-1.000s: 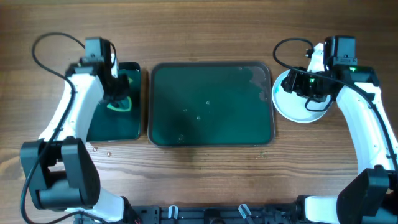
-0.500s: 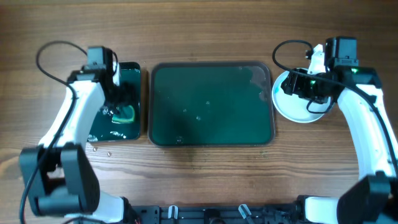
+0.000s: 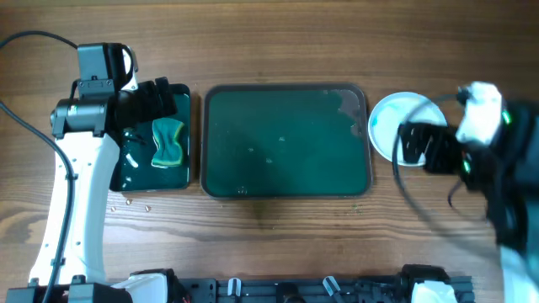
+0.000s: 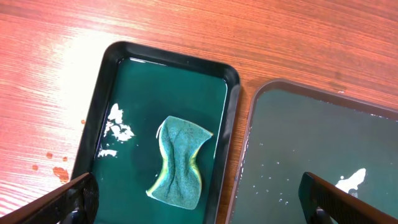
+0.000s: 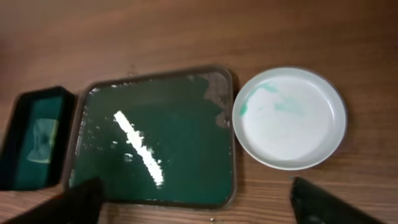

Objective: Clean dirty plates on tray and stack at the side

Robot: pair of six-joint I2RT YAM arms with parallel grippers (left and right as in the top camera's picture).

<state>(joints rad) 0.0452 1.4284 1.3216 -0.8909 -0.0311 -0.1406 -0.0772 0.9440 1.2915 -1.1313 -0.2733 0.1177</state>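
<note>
Checking big to small. Wooden table [image 3: 278, 42] carries everything. Tray [image 3: 286, 139] sits centre with no plates on it, just a wet film.

Small tray [image 4: 106, 81] lies just left of it, rims close, with water inside.

Plates [image 5: 292, 118]: I see one white top face on the table, just beside the tray's right rim and not on it. Whether more sit under it I cannot tell. A teal smear shows on its upper left part, so I judge that one not fully clean.

Sponge [image 4: 179, 158] lies flat in the small tray with nothing touching it.

Left gripper [image 4: 198, 190] hangs above the sponge, jaws spread wide, empty. Right gripper [image 5: 196, 186] is high over the plate, jaws wide too, holding nothing. Its arm is blurred in the overhead view.

Risks:
- I could call the job done with the smear left on.
- The right arm's cable [image 3: 397, 168] loops across the plate and could catch the rim and drag it off its spot.
- A soaked sponge could slip from a shallow pinch.
- Droplets [image 4: 59, 173] already lie on the wood, and more carrying means more mess.
</note>
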